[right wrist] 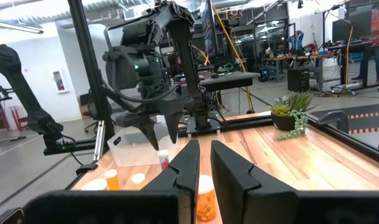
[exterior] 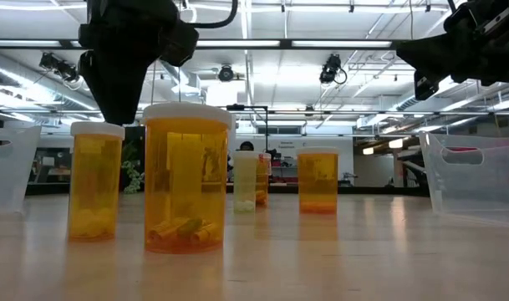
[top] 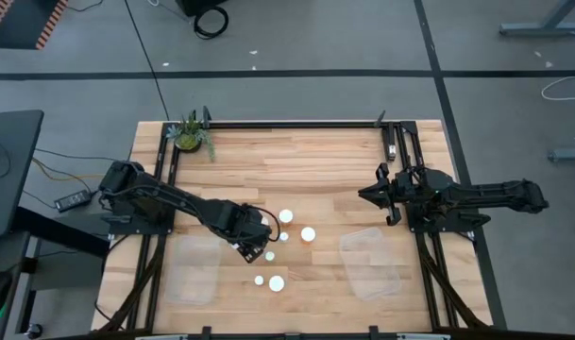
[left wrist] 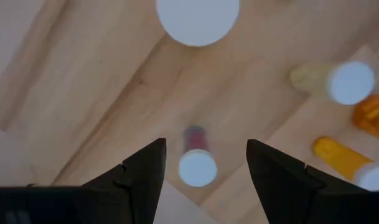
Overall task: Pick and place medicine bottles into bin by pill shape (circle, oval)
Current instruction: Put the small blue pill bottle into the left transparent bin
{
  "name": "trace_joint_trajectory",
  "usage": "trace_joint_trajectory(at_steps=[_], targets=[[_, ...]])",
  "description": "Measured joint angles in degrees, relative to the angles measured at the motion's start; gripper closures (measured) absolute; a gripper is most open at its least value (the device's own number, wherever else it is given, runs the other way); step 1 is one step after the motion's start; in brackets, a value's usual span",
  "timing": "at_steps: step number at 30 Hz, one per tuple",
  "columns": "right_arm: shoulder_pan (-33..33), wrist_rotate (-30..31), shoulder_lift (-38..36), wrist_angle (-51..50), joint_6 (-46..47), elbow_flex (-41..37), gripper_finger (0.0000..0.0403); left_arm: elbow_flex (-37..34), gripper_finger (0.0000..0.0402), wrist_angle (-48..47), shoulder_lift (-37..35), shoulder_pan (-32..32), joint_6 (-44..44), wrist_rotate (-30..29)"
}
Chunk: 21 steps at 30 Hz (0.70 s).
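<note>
Front and centre in the low view stands a wide orange bottle [exterior: 187,177], long pills lying at its bottom. Up above, the left gripper [left wrist: 201,163] hangs partly open over the counter [top: 315,161], and directly beneath it, framed between the two fingers, sits a small white-capped bottle [left wrist: 197,163], upright, cap facing the wrist camera. So the coming move looks like a straight drop. The left arm is clearly nearer; the right gripper [top: 367,195] waits closed, well apart at the counter's right side. Other medicine bottles [top: 308,233] stand loose between the two clear bins [top: 370,264]. That target's pill shape can't be made out from here.
</note>
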Motion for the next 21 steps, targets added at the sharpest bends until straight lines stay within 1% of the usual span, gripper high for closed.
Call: trace_joint_trajectory(at_steps=[7, 11, 21], targets=[[-0.01, 0.01, -0.02, -0.24, 0.00, 0.01, 0.0356, -0.04, 0.0170, -0.31, 5.09, -0.43, 5.25, 0.10], [0.00, 0.00, -0.02, -0.91, 0.00, 0.01, 0.0356, -0.07, 0.0170, -0.30, 7.32, -0.05, 7.28, 1.74], [0.01, 0.01, 0.00, -1.54, 0.00, 0.01, 0.0356, -0.07, 0.0170, -0.09, 9.82, -0.08, 7.44, 2.72]])
